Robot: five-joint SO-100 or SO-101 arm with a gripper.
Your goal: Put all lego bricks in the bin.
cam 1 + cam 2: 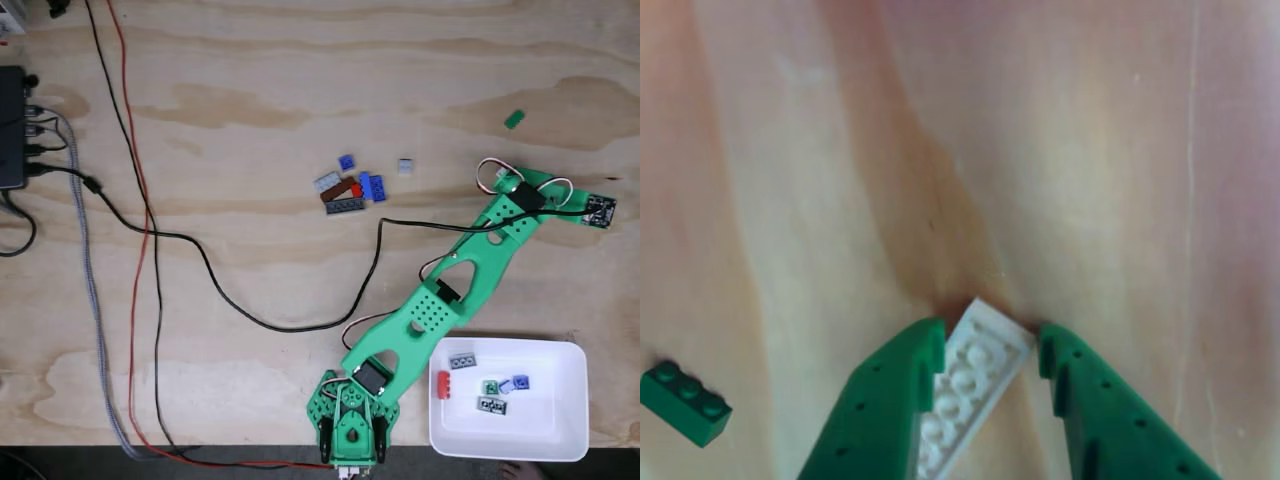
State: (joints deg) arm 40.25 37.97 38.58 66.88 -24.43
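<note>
In the other view a white lego brick point(975, 385), a flat studded plate, lies slanted between my green fingers. The left finger point(890, 400) touches it and a thin strip of wood shows before the right finger. My gripper point(990, 340) is open around it. In the fixed view the gripper point(590, 212) reaches out at the right side of the table. A small green brick point(514, 118) point(685, 403) lies close by. A cluster of blue, grey, brown and red bricks point(347, 190) sits mid-table, with a lone grey brick point(405, 166) beside it. The white bin point(560, 440) at the lower right holds several bricks.
Black, red and braided grey cables point(150, 250) run down the left half of the wooden table, the grey ones from a black box point(12, 125). One black cable point(300, 325) curves across the middle toward the arm. The arm's base point(352, 430) stands at the front edge, left of the bin.
</note>
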